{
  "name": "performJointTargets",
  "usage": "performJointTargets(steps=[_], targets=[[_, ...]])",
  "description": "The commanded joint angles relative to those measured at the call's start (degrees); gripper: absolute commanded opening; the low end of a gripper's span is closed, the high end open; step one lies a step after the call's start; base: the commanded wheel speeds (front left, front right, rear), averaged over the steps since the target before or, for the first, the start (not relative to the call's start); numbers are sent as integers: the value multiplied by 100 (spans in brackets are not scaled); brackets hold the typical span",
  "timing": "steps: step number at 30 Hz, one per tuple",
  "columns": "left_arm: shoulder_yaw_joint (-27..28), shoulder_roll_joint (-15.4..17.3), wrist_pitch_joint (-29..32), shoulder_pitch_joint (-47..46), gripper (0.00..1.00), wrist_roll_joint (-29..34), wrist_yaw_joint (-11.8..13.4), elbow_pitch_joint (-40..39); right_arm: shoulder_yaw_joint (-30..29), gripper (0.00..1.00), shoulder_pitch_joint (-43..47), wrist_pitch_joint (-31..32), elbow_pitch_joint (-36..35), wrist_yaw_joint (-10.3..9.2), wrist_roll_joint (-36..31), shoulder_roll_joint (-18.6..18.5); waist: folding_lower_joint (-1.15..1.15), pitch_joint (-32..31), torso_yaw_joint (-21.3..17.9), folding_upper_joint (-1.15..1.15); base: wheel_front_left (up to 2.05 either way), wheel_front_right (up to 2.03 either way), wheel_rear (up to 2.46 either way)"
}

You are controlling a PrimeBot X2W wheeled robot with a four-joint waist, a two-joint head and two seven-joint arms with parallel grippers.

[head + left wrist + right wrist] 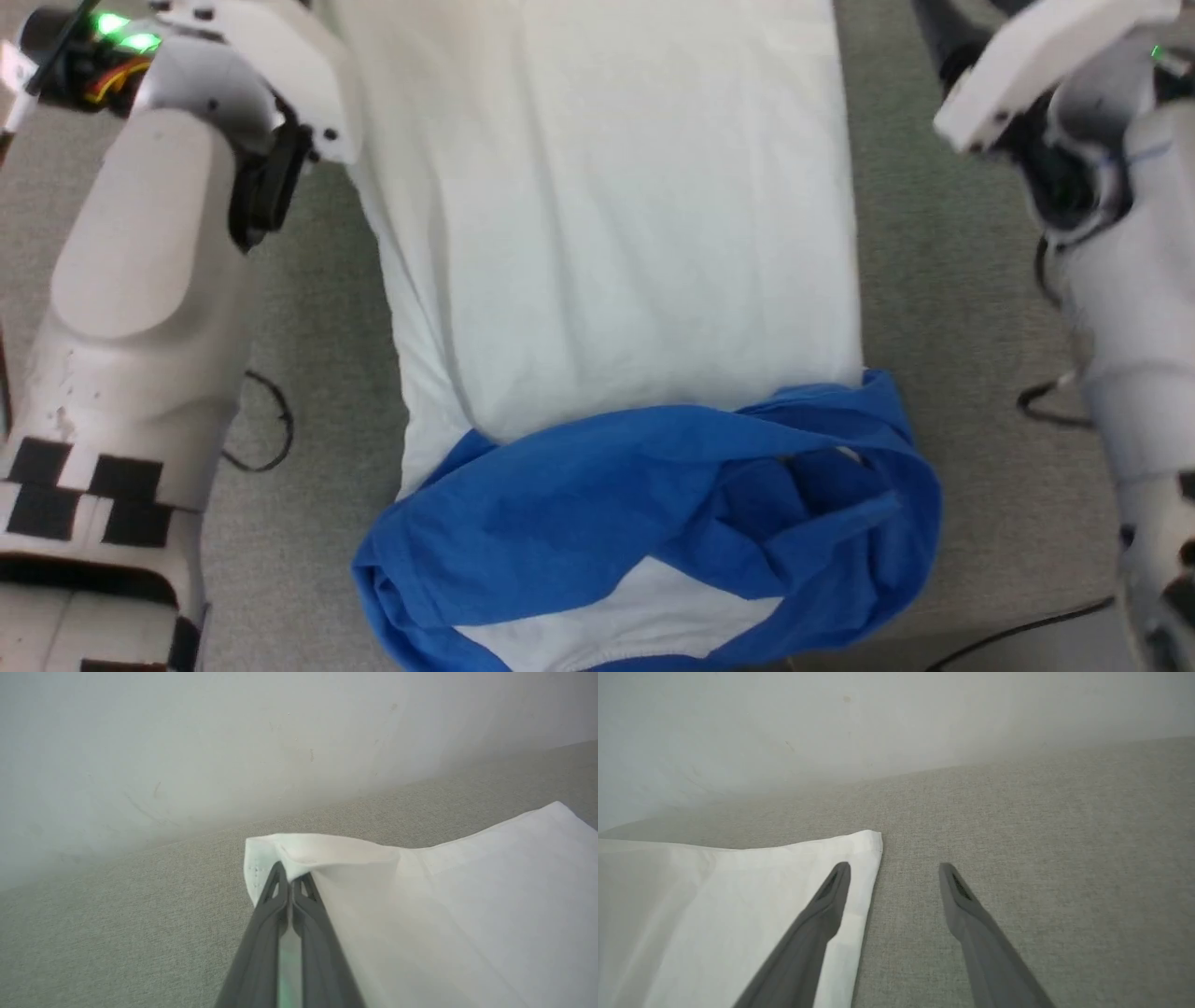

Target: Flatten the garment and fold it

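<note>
The garment (607, 233) is laid lengthwise, near to far, on the grey surface (934, 308). Its far left corner is pinched by the left gripper (290, 876); its far right corner is straddled by the spread right gripper (894, 868).

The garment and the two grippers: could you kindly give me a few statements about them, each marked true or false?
1. The left gripper is shut on a corner of the garment. True.
2. The right gripper is shut on the garment as well. False: its fingers stand apart, one over the white corner, the other over the grey surface.
3. The blue sleeves lie spread straight out to either side. False: in the head view they are bunched across the near end of the white body.
4. The garment rests on a grey surface. True.
</note>
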Motion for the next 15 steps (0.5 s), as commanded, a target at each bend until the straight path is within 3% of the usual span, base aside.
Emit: performJointTargets(steps=[1, 8, 15], targets=[[-36, -69, -67, -125, 0, -30, 16, -43, 17, 100, -330, 192, 280, -4, 40, -67, -1, 322, 318, 0, 0, 0, 0], [-117, -291, -287, -396, 0, -71, -34, -169, 351, 100, -1551, 1250, 1390, -4, 167, -260, -1, 728, 603, 0, 0, 0, 0], [-110, -301, -462, -445, 0, -159, -101, -210, 857, 100, -1971, 1847, 1998, -4, 150, -220, -1, 886, 617, 0, 0, 0, 0]])
